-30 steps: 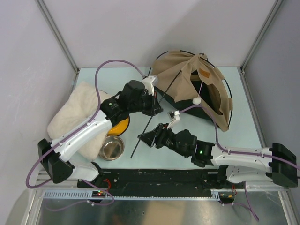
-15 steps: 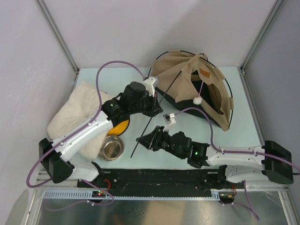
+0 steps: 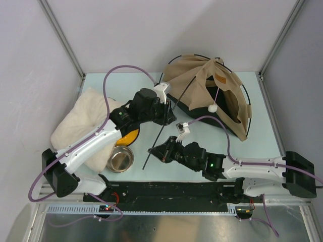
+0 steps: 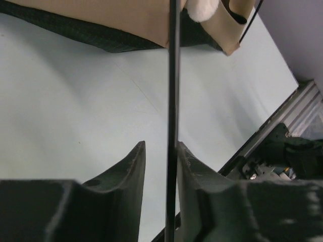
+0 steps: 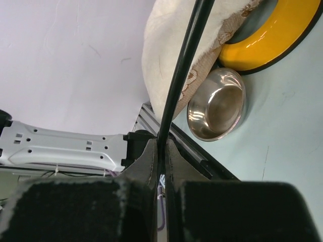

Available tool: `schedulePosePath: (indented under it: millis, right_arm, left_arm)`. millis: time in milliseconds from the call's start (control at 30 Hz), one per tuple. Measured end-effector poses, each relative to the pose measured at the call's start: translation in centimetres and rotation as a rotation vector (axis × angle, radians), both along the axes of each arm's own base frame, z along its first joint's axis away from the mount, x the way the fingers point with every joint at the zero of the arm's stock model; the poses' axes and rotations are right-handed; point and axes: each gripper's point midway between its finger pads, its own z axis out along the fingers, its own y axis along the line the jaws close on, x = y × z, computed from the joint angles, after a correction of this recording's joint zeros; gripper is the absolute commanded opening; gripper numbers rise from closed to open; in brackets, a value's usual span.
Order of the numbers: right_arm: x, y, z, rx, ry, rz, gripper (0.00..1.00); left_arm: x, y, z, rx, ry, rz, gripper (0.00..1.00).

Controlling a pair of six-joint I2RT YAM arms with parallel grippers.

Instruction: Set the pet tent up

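One pet tent [image 3: 199, 80], far side hidden, one black pole [image 3: 161, 132] clamped by right gripper [image 5: 160, 143], left gripper [image 4: 160, 148] slightly apart around it

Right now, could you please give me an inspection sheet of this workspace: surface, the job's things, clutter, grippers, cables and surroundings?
Surface: pale green table, no spill seen.
Job's things: pet tent half collapsed at the far right; one black pole runs from it toward the near edge.
Clutter: cream pillow, yellow bowl holder and steel bowl on the left.
Grippers: left gripper open, fingers either side of the pole; right gripper shut on the pole nearer its free end.
Cables: purple cables loop along both arms.
Surroundings: plain grey walls; metal rail at the near edge.
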Motion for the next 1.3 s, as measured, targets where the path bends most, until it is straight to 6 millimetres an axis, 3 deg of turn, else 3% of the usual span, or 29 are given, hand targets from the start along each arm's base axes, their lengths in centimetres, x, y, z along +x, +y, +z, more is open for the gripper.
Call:
schedulePosePath:
  millis: [300,500,633,800,933,1100,1300]
  right_arm:
    - [-0.9,-2.0,2.7,0.008,-0.065,0.016,0.0]
    - [-0.9,-3.1,2.5,-0.033,-0.088,0.008,0.0]
    - [-0.9,-3.5,2.0,-0.068,-0.1,0.007,0.0]
    - [-0.7,-4.2,0.4,-0.148,-0.108,0.008,0.0]
    - [-0.4,-4.9,0.3,-0.169,-0.117,0.005,0.0]
    - [-0.2,-6.6,2.3,-0.129,-0.136,0.001,0.0]
    - [0.3,-9.7,5.8,-0.059,-0.153,-0.024,0.0]
  left_arm:
    - [1.6,0.8,0.4,0.043,-0.082,0.046,0.97]
    - [2.8,2.4,2.6,0.053,-0.166,0.096,1.0]
    - [2.9,3.2,6.3,0.01,-0.246,0.116,1.0]
    - [2.9,5.9,11.4,-0.071,-0.351,0.201,1.0]
    - [3.5,8.2,13.0,-0.101,-0.381,0.276,1.0]
    - [5.0,9.2,11.3,-0.1,-0.346,0.32,1.0]
    - [5.7,6.6,4.8,-0.081,-0.236,0.227,1.0]
